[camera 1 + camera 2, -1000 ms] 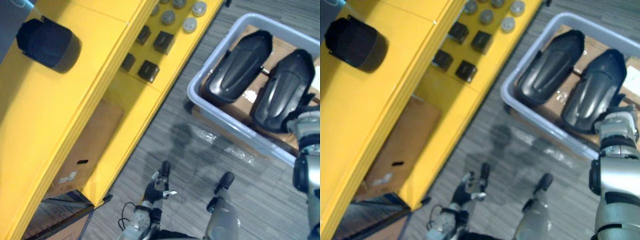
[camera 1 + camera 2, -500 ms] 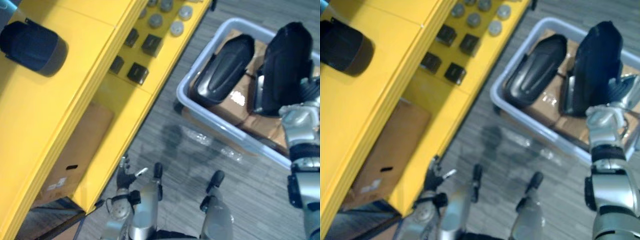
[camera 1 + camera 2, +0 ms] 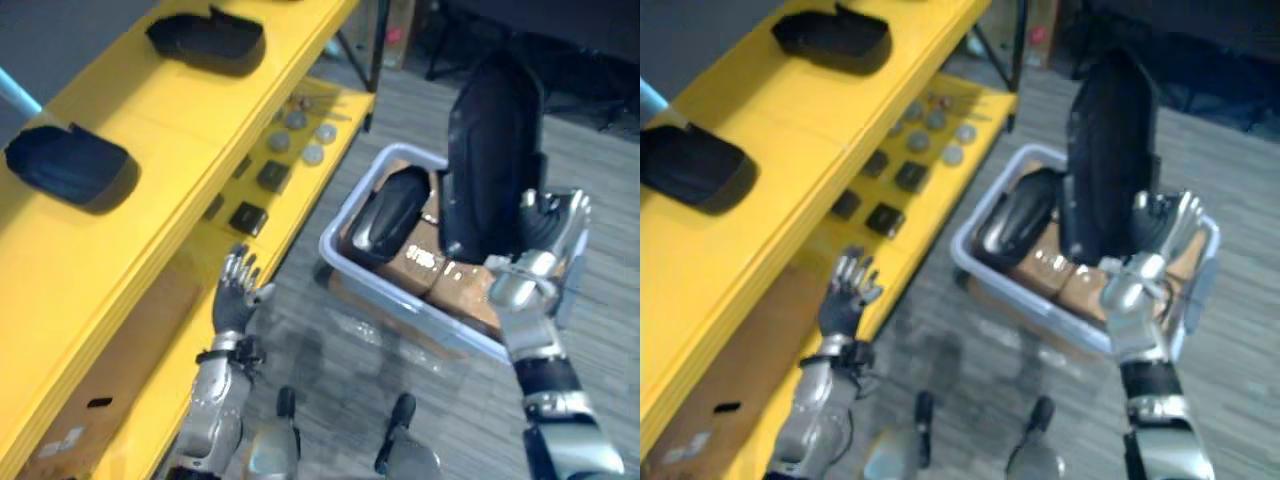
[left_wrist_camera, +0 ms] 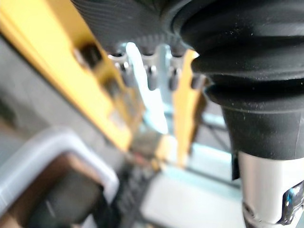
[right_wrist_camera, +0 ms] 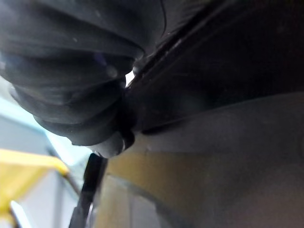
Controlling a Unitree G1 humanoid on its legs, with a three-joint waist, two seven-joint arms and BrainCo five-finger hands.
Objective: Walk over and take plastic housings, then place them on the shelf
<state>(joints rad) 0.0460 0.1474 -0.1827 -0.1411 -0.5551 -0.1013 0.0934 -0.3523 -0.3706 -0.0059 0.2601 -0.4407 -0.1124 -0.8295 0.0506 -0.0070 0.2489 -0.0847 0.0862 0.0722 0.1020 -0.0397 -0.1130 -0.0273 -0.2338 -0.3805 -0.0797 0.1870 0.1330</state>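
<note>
Right robot hand [image 3: 537,232] now grasps a plastic housing [image 3: 490,150], lifted from the bin [image 3: 330,235] below it. Left robot hand [image 3: 235,297] stays released; shelving comes next.

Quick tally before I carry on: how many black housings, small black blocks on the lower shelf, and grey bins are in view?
Black plastic housings: 4
Small black blocks: 4
Grey bin: 1
Total: 9
</note>
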